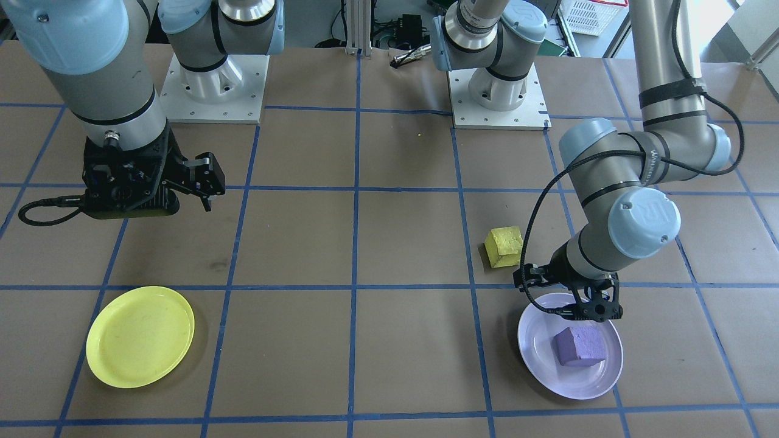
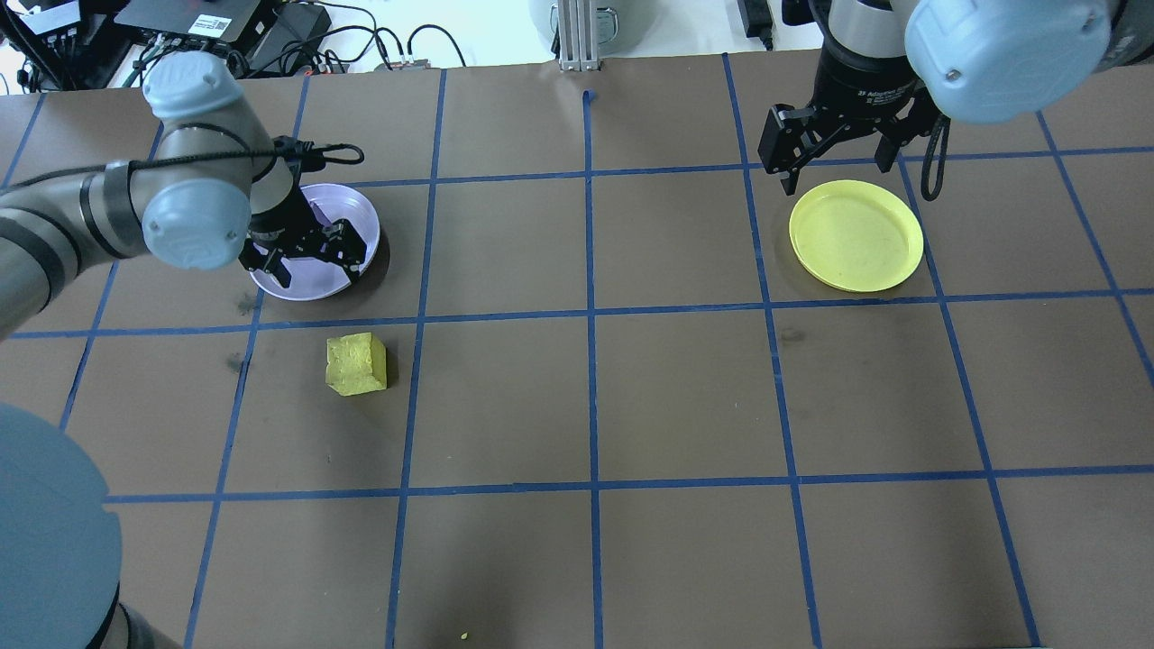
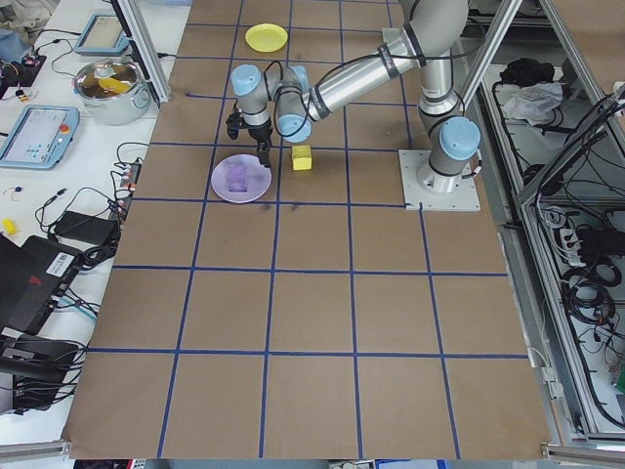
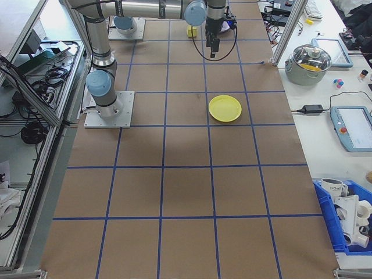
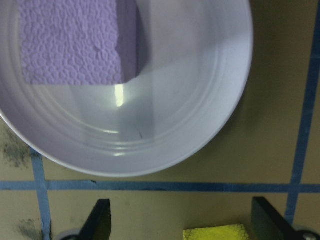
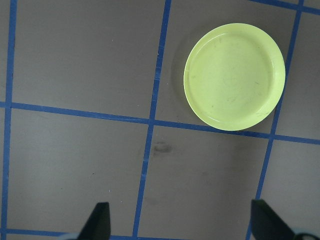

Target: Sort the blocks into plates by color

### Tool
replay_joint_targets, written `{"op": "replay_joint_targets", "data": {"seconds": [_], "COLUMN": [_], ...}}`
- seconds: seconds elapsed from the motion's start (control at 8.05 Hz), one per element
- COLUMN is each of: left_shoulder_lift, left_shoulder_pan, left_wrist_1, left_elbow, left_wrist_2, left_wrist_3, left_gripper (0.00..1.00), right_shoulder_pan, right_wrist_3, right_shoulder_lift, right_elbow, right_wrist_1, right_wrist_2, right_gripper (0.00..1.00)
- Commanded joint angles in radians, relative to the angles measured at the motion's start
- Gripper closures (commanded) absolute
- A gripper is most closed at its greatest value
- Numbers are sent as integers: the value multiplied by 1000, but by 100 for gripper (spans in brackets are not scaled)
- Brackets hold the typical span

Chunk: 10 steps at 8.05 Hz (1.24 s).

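Note:
The purple block (image 1: 579,345) lies in the lavender plate (image 1: 538,340), toward one side of it (image 5: 70,40). My left gripper (image 1: 593,304) hangs open just above the plate's near rim (image 2: 311,281), holding nothing; its arm hides the purple block in the overhead view. The yellow block (image 2: 357,363) sits on the table beside that plate, at the bottom edge of the left wrist view (image 5: 215,233). Across the table the yellow plate (image 2: 856,234) holds nothing. My right gripper (image 2: 843,162) hovers open high above the table near it, and sees that plate (image 6: 235,76) from above.
Brown paper with a blue tape grid covers the table. The two arm bases (image 1: 214,85) (image 1: 496,91) stand at the robot's edge. A side bench holds a lidded pot (image 3: 109,86) and a tablet (image 3: 34,132), off the table.

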Motion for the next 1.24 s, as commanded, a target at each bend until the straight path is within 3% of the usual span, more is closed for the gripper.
{"op": "replay_joint_targets", "data": {"seconds": [0.0, 0.62, 0.87, 1.12], "left_shoulder_lift": [22, 8, 17, 45], "left_shoulder_pan": [35, 18, 15, 15], "left_wrist_1": [-67, -260, -254, -252], "left_elbow": [-101, 66, 63, 59], "left_wrist_2": [-1, -5, -90, -90], "left_wrist_3": [2, -53, -130, -116], "left_gripper": [0, 0, 0, 0], "right_shoulder_pan": [0, 0, 0, 0], "right_wrist_3": [0, 2, 2, 0], "right_shoulder_lift": [0, 0, 0, 0], "right_elbow": [0, 0, 0, 0], "right_wrist_1": [-1, 1, 1, 1], "right_wrist_2": [-1, -1, -1, -3], "right_gripper": [0, 0, 0, 0]}}
